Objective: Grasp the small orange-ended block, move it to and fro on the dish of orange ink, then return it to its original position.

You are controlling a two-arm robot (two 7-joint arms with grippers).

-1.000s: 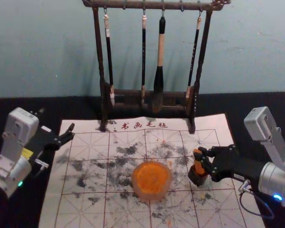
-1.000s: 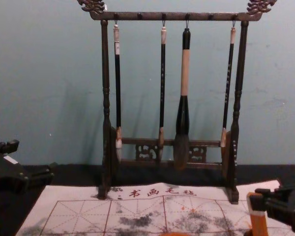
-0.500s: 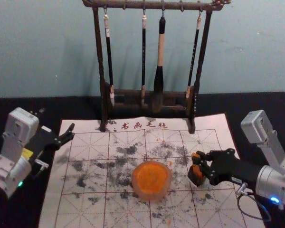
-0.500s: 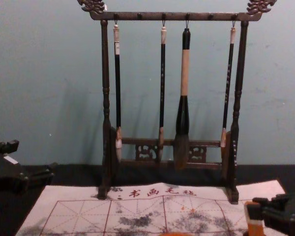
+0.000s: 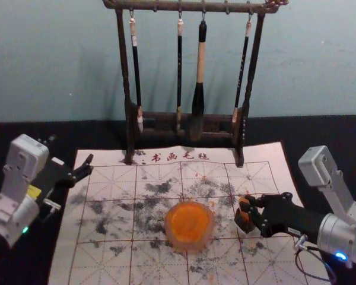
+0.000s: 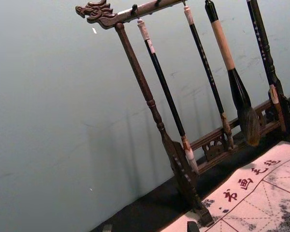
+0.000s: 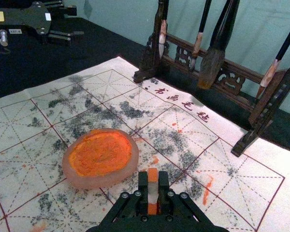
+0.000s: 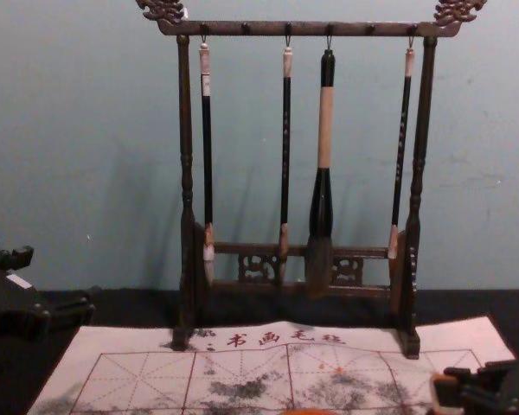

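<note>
In the head view my right gripper [image 5: 247, 205] is over the mat's right part, shut on the small orange-ended block [image 5: 243, 203]. A dark holder-like piece [image 5: 244, 222] sits right below; whether the block touches it, I cannot tell. The right wrist view shows the gripper [image 7: 152, 184] with the block [image 7: 152, 175] pinched between its fingers, white in the middle, orange at both ends. To the left of it lies the dish of orange ink [image 5: 190, 223], also in the right wrist view [image 7: 100, 153]. My left gripper [image 5: 71, 151] stays parked open at the left; its tips [image 6: 150, 228] stand apart.
A white gridded mat [image 5: 107, 261] with grey ink smudges lies on the black table [image 5: 332, 133]. At its back stands a dark wooden rack [image 5: 124, 65] with hanging brushes, including a thick one [image 5: 200, 65]; the rack's feet rest on the mat.
The right gripper has come down with the block, bringing it lower beside the dark piece. The left arm and the dish have stayed still.
</note>
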